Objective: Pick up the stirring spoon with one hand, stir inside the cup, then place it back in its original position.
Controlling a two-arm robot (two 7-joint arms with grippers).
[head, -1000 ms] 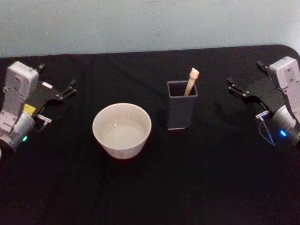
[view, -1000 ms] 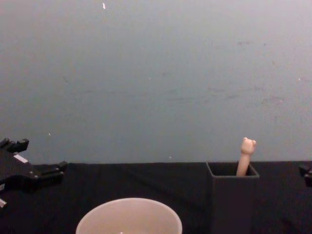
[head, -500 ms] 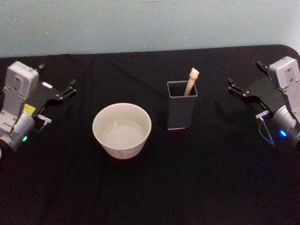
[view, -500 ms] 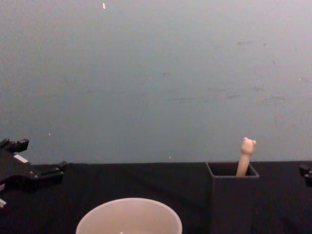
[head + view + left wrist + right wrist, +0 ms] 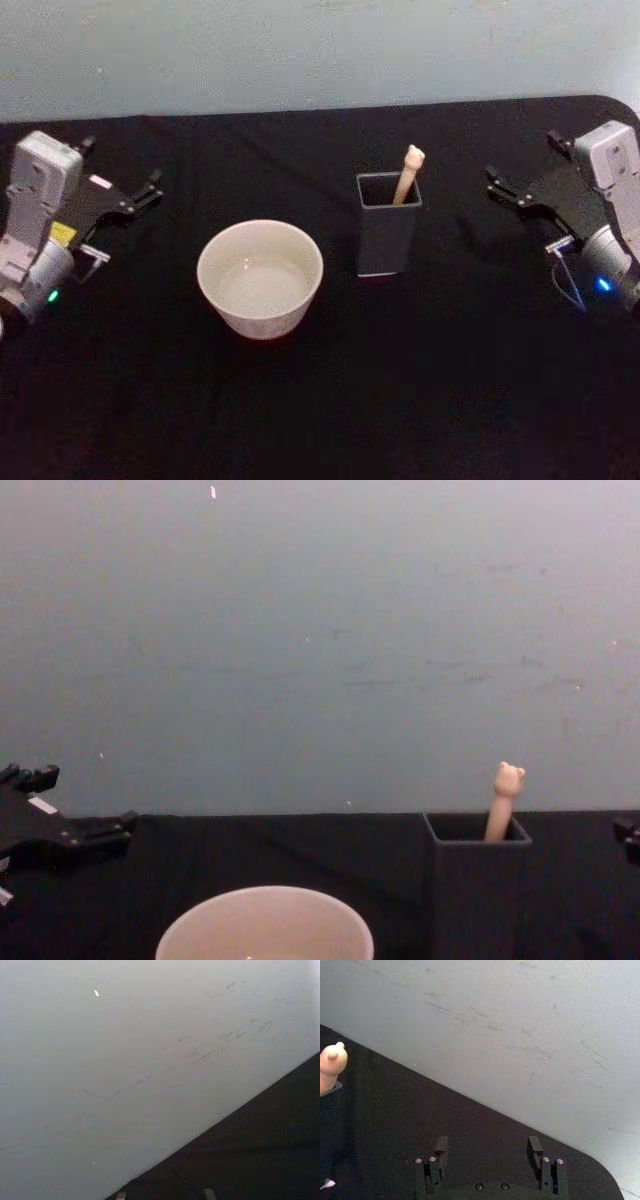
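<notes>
**Black table [image 5: 400, 400] under a pale scuffed wall [image 5: 300, 50]**

The stirring spoon [image 5: 408, 170] is leaning in the holder [image 5: 388, 240], left of the right gripper [image 5: 497, 186], which is gaping empty. The cup [image 5: 260, 278] is sitting farther left, toward the left gripper [image 5: 142, 193], likewise spread open.

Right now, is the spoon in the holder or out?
In. The stirring spoon leans inside the holder, tan top above its rim. Left gripper and right gripper idle at the sides.
</notes>
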